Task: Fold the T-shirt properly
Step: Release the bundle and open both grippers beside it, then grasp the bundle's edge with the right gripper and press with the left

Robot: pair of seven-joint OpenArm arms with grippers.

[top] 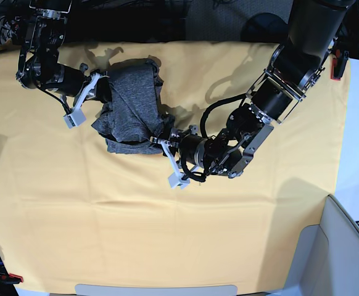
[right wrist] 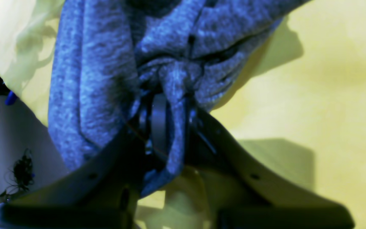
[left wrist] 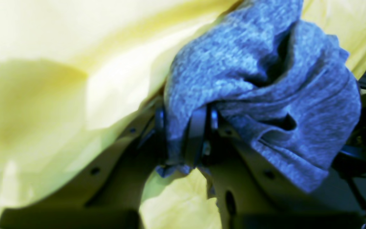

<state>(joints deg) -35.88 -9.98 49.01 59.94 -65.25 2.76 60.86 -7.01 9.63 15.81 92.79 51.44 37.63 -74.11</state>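
Both jaws pinching bunched T-shirt (top: 130,102), upper left of frame; pull apart evenly, spreading flat on bench (top: 167,234).

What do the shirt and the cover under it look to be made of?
T-shirt: soft heathered grey knit, matte, judging by its flecked surface and limp bunching. Table cloth: plain yellow woven fabric, probably thin, given its soft wrinkles; fibre unclear.

We seem to be in a robotics lab: two cabled robot arms (top: 272,92) reach over a table draped in yellow cloth (top: 167,234), with dark equipment crowding its far edge.
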